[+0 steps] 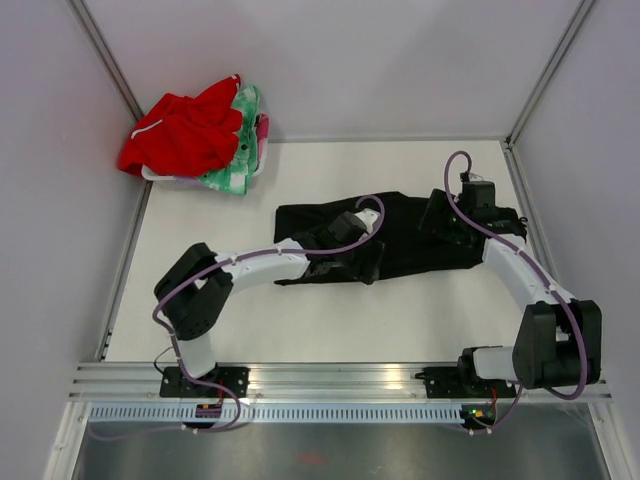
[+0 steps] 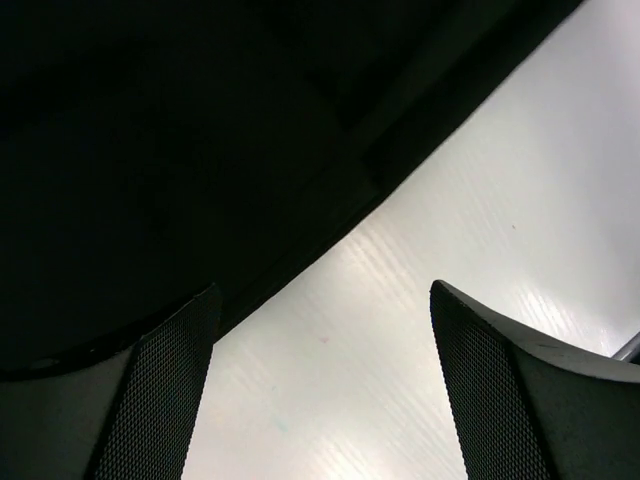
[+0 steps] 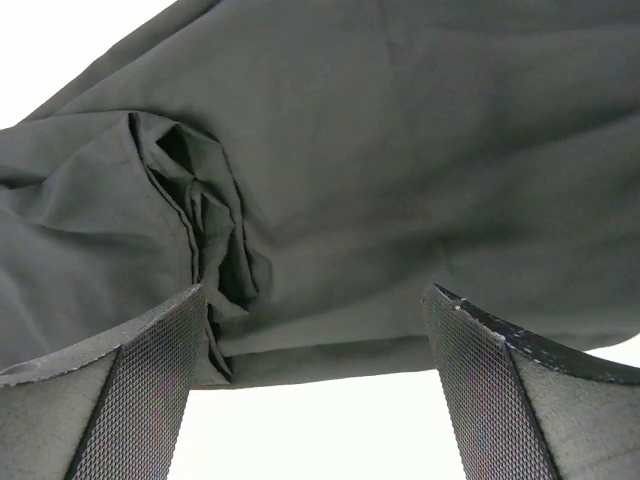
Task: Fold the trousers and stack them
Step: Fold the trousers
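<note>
**Left gripper [image 2: 322, 290] spread wide at the edge of the trousers [image 1: 410, 262]**

Left gripper is open, folks, and nothing sits between its jaws but bare white table [image 1: 250, 320]. On its wrist camera the black cloth fills the upper left, and its edge runs just past the tip of one mesh-padded finger [image 2: 165, 385]. The other finger stands over plain tabletop.

Over to the right gripper [image 3: 312, 290]: it is spread wide too and grips nothing. It hangs over the right end of the garment, and a bunched knot of folds lies just beside one of its pads [image 3: 150, 390].

From above, the trousers lie stretched left to right across the middle of the table. Both arms reach in over them, the left across the centre and the right at the right-hand end.

Well apart, in the far left corner, a red garment [image 1: 180, 135] is heaped over a green-and-pink cloth [image 1: 240, 172].
</note>
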Motion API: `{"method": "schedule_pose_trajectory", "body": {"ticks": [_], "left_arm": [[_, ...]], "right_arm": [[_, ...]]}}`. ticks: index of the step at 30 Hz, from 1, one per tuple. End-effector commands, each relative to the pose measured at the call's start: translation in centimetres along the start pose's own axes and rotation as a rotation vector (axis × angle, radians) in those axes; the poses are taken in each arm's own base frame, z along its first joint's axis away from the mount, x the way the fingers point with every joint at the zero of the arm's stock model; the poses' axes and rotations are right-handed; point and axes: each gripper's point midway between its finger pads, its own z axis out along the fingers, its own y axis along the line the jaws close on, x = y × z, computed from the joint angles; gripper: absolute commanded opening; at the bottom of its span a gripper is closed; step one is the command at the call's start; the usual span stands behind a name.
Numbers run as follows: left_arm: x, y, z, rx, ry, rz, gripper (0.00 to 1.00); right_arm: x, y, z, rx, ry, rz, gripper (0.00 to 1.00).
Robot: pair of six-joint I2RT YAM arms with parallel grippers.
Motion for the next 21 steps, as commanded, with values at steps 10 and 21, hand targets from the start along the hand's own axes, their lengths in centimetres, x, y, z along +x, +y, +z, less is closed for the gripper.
{"method": "schedule_pose_trajectory", "body": {"ticks": [10, 21], "left_arm": [[-4.3, 18.1, -11.6, -0.291, -0.268, -0.478, 0.91], [1.2, 23.0, -7.6, -0.226, -0.161, -0.616, 0.88]], "right_arm": [[-9.1, -7.6, 2.7, 0.136, -0.134, 0.185, 0.97], [-7.4, -10.1, 4.0, 0.188, -0.05, 0.128, 0.9]]}}
